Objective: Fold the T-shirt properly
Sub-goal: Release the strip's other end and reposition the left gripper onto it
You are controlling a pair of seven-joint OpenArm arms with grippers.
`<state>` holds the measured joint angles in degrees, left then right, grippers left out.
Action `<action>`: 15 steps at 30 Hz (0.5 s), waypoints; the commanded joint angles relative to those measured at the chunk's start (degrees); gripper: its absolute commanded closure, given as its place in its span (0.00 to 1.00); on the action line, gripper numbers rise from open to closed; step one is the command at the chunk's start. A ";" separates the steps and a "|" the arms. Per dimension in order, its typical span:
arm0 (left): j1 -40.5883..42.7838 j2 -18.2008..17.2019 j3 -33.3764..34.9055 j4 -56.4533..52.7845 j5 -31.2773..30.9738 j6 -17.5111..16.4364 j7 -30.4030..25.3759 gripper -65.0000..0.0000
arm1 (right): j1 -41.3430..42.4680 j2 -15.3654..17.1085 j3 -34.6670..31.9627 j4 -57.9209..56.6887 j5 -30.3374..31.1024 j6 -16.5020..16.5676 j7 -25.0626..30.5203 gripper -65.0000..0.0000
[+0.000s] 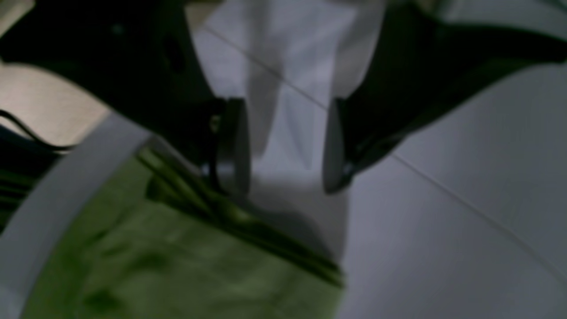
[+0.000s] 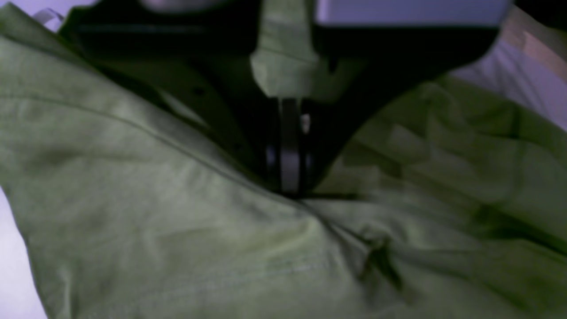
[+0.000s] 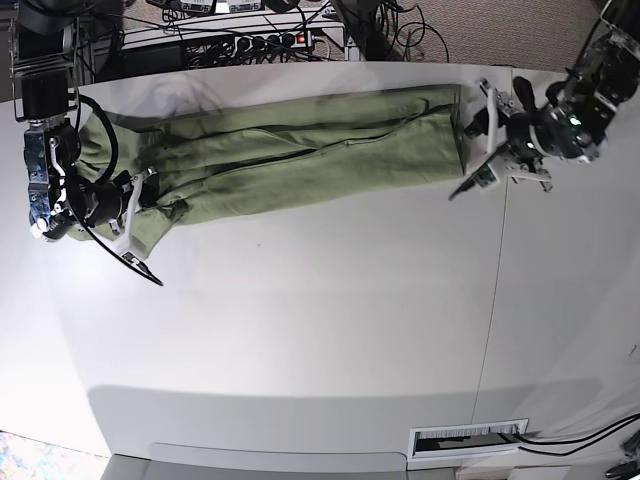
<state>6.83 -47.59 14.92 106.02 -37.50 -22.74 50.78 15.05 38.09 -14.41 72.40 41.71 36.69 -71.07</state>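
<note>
The olive-green T-shirt (image 3: 300, 150) lies as a long narrow band across the far part of the white table (image 3: 300, 330). My left gripper (image 3: 472, 155) stands open at the band's right end, just off the fabric. In the left wrist view the left gripper (image 1: 285, 150) has only bare table between its pads, with the T-shirt's (image 1: 177, 266) edge just below its left pad. My right gripper (image 3: 143, 200) is at the band's left end. In the right wrist view the right gripper (image 2: 290, 177) is shut on a pinch of the T-shirt (image 2: 155, 212), which fills the view.
Cables and a power strip (image 3: 250, 40) lie beyond the table's far edge. A thin seam (image 3: 495, 300) runs across the tabletop on the right. A slotted plate (image 3: 467, 437) sits near the front right corner.
</note>
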 commanded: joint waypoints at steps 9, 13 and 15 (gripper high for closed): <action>0.33 -0.96 -19.47 -7.98 -31.34 -10.43 11.63 0.56 | -0.31 0.66 -0.15 -0.09 -2.12 -0.26 -1.14 1.00; 0.28 0.39 -21.31 -14.88 -46.66 -12.48 18.95 0.56 | -0.31 0.63 -0.15 -0.09 -2.10 -0.26 -1.14 1.00; 0.31 2.03 -21.31 -17.75 -47.50 -12.76 20.48 0.56 | -0.31 0.66 -0.15 -0.07 -2.10 -0.26 -1.14 1.00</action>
<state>7.77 -44.29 -5.80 87.50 -83.46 -35.51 71.57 14.90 38.17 -14.37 72.40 41.60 36.69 -70.65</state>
